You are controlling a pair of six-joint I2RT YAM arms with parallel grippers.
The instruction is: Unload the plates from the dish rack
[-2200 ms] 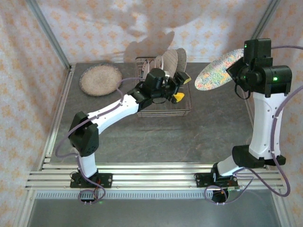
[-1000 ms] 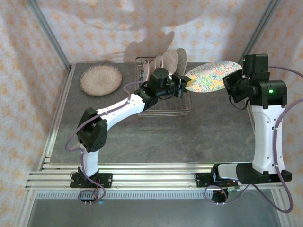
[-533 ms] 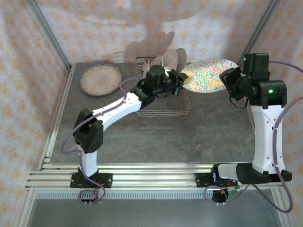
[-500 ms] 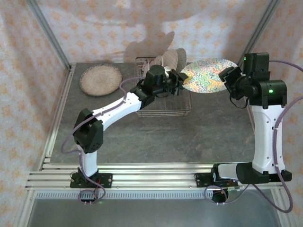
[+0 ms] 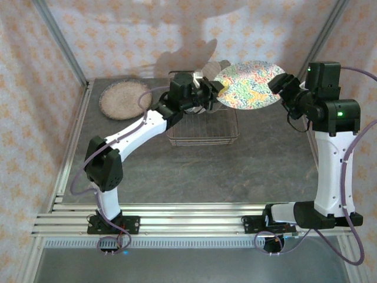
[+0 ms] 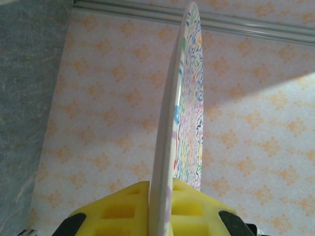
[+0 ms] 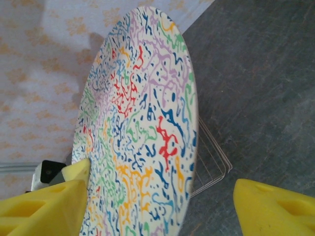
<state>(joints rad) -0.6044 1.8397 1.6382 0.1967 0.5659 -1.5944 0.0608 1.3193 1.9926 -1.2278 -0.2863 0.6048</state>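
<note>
A white plate with many-coloured squiggles (image 5: 247,85) hangs in the air above the back right corner of the dish rack (image 5: 203,132). My left gripper (image 5: 213,93) is shut on its left rim; in the left wrist view the plate (image 6: 179,113) stands edge-on, pinched between the yellow pads (image 6: 115,211). My right gripper (image 5: 277,86) is open at the plate's right edge. In the right wrist view its yellow fingers (image 7: 275,206) stand wide apart on either side of the plate (image 7: 142,128) without touching it. More plates (image 5: 207,72) stand upright at the rack's back.
A beige speckled plate (image 5: 123,99) lies flat on the grey table at the back left. Patterned walls close in the back and sides. The rack's wire corner (image 7: 214,162) shows under the held plate. The table's front half (image 5: 224,171) is bare.
My right gripper has opened and let go of the squiggle plate. The left gripper has shut on its rim and moved a little up and to the left.
</note>
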